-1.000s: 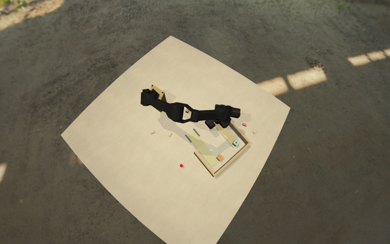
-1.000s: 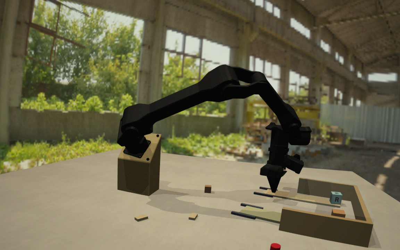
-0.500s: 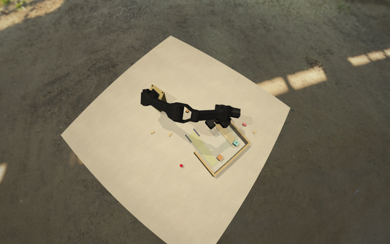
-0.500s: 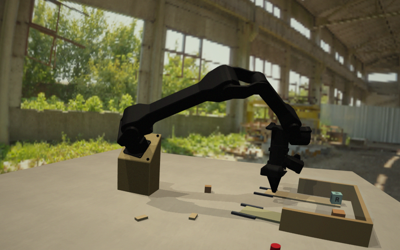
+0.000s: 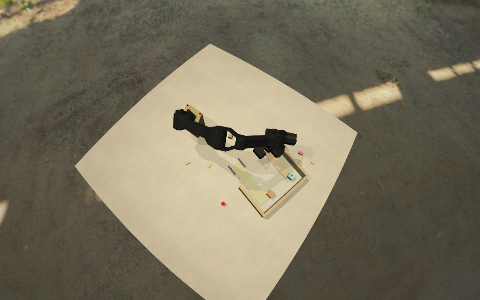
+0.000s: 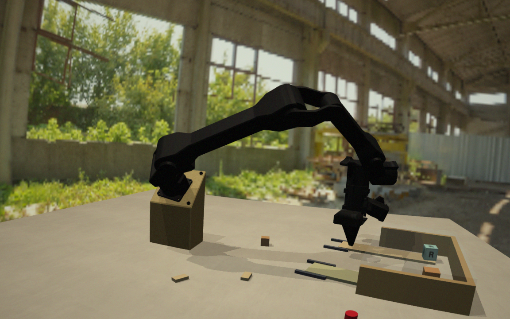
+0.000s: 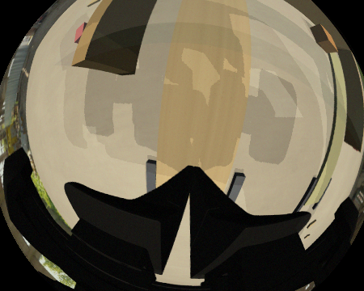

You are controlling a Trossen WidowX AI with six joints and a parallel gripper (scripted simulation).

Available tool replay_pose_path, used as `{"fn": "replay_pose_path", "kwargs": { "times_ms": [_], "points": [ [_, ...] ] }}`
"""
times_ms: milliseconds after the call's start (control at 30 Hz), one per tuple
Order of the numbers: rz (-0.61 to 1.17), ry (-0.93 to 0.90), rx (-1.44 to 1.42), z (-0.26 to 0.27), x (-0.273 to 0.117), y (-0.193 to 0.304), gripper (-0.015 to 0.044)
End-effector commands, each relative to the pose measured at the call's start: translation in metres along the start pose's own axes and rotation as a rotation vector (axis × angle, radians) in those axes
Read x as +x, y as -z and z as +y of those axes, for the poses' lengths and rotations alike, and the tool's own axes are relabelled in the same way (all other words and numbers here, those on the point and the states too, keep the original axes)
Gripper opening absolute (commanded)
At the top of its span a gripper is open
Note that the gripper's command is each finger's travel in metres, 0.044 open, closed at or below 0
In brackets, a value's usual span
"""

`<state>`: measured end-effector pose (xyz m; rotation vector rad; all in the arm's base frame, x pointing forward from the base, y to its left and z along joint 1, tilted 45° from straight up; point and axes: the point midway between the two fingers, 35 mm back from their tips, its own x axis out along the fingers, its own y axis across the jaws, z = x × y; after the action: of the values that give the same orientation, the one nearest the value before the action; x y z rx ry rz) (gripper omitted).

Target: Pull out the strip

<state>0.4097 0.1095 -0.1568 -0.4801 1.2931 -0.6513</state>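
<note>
The teal cube marked R (image 5: 290, 175) (image 6: 430, 252) rests on the far end of the tan strip (image 5: 278, 166) (image 6: 387, 252) (image 7: 206, 101), inside the walled frame. It is out of the wrist view. The yellow-green strip (image 5: 251, 182) (image 6: 336, 273) (image 7: 339, 117) lies apart from the tan one, roughly parallel to it. My gripper (image 6: 351, 244) (image 7: 192, 171) is shut and empty, pointing down, with its tips at or just above the tan strip's near end. Whether they touch the strip I cannot tell. In the top view the arm hides the tips and that end.
Wooden walls (image 5: 286, 196) (image 6: 415, 291) (image 7: 121, 36) enclose three sides. An orange block (image 5: 270, 193) (image 6: 431, 271) (image 7: 325, 39) sits beside the yellow-green strip's far end. Dark rails (image 5: 241, 162) (image 6: 320, 262) (image 7: 151, 175) flank the strips' near ends. A red cylinder (image 5: 223, 203) (image 6: 350, 315) stands outside the walls.
</note>
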Motion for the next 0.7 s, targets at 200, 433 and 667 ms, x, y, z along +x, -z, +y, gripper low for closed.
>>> {"fn": "replay_pose_path", "kwargs": {
  "times_ms": [200,433,667],
  "points": [
    [0.005,0.007,-0.003,0.0,0.005,0.0,0.0],
    [0.005,0.007,-0.003,0.0,0.005,0.011,0.0],
    [0.005,0.007,-0.004,0.001,0.006,0.022,0.0]
  ]
}}
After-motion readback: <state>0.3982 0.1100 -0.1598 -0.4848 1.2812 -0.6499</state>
